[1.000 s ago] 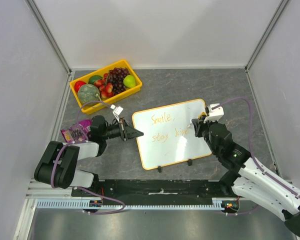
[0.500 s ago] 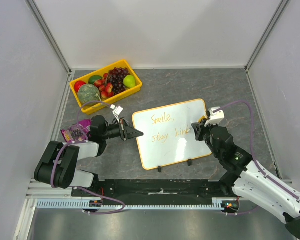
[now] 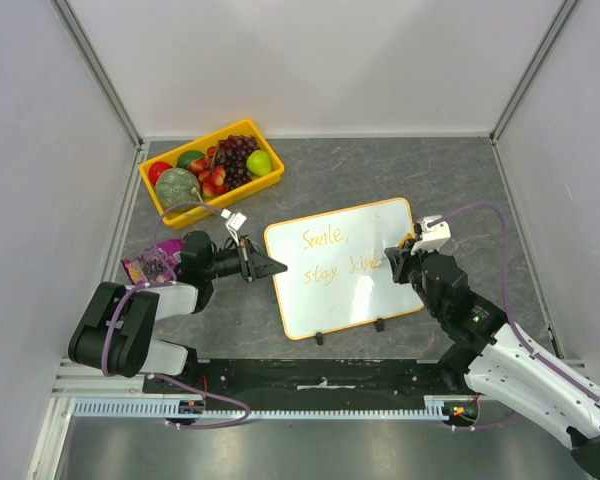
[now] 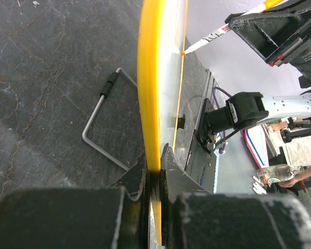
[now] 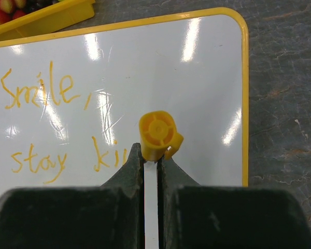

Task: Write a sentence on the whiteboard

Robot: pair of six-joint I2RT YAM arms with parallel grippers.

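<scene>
The whiteboard (image 3: 378, 226) is propped at a tilt over the grey table, white with an orange-yellow rim. The sentence (image 3: 332, 252) is in orange, "Smile," above "stay kin". My left gripper (image 3: 277, 267) is shut on the board's left rim; the left wrist view shows the gripper (image 4: 154, 171) clamping the yellow rim (image 4: 147, 78) edge-on. My right gripper (image 3: 398, 258) is shut on an orange-capped marker (image 5: 156, 134) held over the second line's end. In the right wrist view the sentence (image 5: 41, 93) reads "Smile," and "stay ki"; the marker hides what follows. The marker's tip (image 4: 183, 53) touches the board.
A yellow fruit crate (image 3: 270, 180) with grapes, apples and a melon stands at the back left. A purple packet (image 3: 148, 266) lies by the left arm. A wire stand (image 4: 101, 124) sticks out under the board. Grey walls close both sides.
My right gripper with the marker has shifted slightly toward the near edge at the second line. The left arm and the board have not moved.
</scene>
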